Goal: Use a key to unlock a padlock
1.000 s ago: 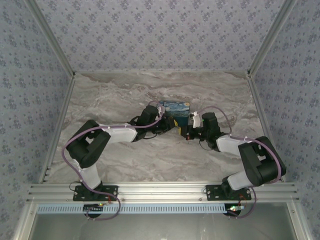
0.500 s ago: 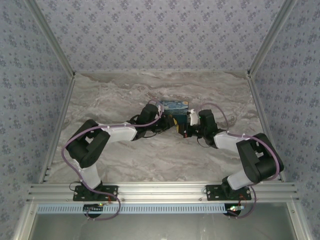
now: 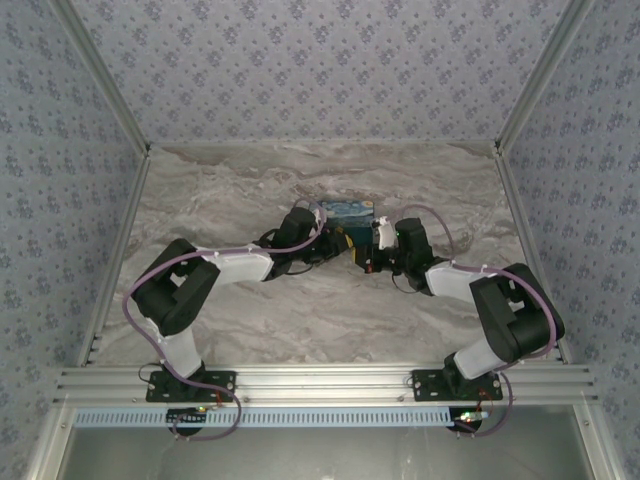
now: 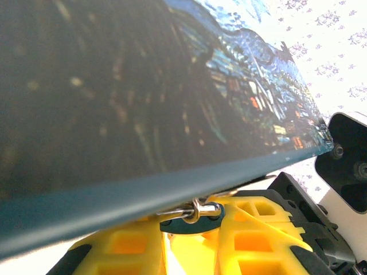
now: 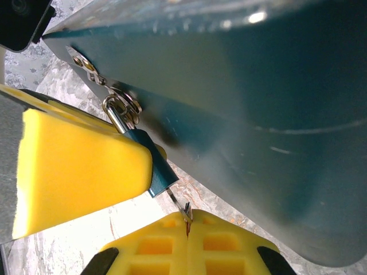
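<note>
R gripper (image 5: 188, 232) jaws are pressed shut on the key (image 5: 183, 211), thin dark metal, its tip set into the padlock (image 5: 150, 166) underside. L gripper (image 4: 192, 232) jaws are clamped on the blue padlock body. The silvery shackle (image 5: 116, 116) is hooked thru a metal ring on the glossy painted box (image 5: 258, 114). All is set on a grey-beige marbled table (image 3: 250, 190), enclosed by floral-papered walls (image 3: 320, 60).

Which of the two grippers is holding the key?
The right gripper, shut on the key at the bottom of the padlock. The left gripper clamps the padlock body instead.
</note>
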Controlling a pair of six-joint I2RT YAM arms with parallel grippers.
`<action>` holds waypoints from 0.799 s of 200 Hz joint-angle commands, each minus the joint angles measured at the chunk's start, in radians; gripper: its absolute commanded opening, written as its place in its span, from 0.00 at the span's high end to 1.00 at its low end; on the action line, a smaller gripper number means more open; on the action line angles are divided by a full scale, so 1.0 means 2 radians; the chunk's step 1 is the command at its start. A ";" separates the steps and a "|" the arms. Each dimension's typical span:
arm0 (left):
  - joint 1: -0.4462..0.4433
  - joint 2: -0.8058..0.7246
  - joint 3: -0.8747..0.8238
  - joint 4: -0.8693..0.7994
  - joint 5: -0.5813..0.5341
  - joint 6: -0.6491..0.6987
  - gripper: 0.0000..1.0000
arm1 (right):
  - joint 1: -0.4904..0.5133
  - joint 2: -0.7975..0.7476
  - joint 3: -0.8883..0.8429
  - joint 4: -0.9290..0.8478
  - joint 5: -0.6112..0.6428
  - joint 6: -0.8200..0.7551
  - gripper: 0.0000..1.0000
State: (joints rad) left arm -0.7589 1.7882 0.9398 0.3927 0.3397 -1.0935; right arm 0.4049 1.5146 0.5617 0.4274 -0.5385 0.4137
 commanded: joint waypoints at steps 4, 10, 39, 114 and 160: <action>-0.013 0.010 -0.006 -0.004 0.051 -0.002 0.83 | 0.015 -0.001 0.000 0.091 -0.020 -0.010 1.00; -0.012 0.009 -0.007 -0.003 0.050 -0.003 0.83 | 0.015 0.000 -0.006 0.092 -0.017 -0.011 1.00; -0.009 0.010 -0.011 -0.001 0.045 -0.007 0.83 | 0.015 0.001 -0.030 0.087 -0.005 -0.015 0.97; -0.003 0.014 -0.018 0.008 0.044 -0.016 0.83 | 0.015 -0.008 -0.077 0.115 0.005 -0.013 0.85; -0.004 0.016 -0.017 0.008 0.047 -0.016 0.83 | 0.016 -0.016 -0.062 0.112 -0.005 -0.016 0.88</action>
State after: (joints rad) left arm -0.7593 1.8038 0.9054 0.3851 0.4004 -1.1198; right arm 0.4282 1.5139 0.4156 0.6132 -0.5274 0.3996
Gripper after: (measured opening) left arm 0.188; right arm 0.118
